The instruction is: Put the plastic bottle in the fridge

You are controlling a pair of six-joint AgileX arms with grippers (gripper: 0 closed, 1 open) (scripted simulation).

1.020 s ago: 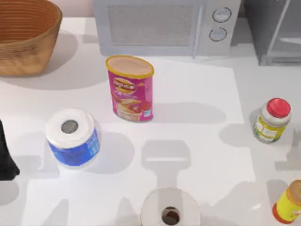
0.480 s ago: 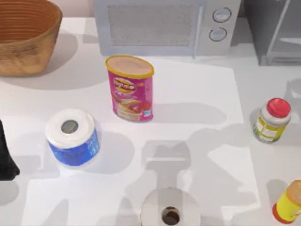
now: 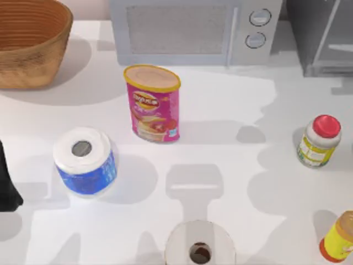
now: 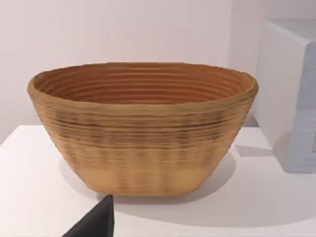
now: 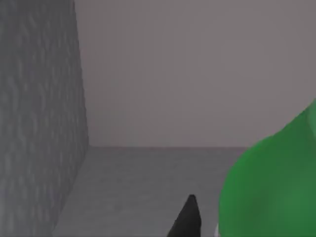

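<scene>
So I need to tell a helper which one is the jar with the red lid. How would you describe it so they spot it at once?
Start at the light grey microwave with two round knobs at the back of the white table, then go toward the table's right edge. There stands the small white jar with a red lid. Its nearest neighbour, the yellow bottle with an orange base, has no red lid.

Left arm (image 3: 7, 182) parked at table's left edge.
</scene>
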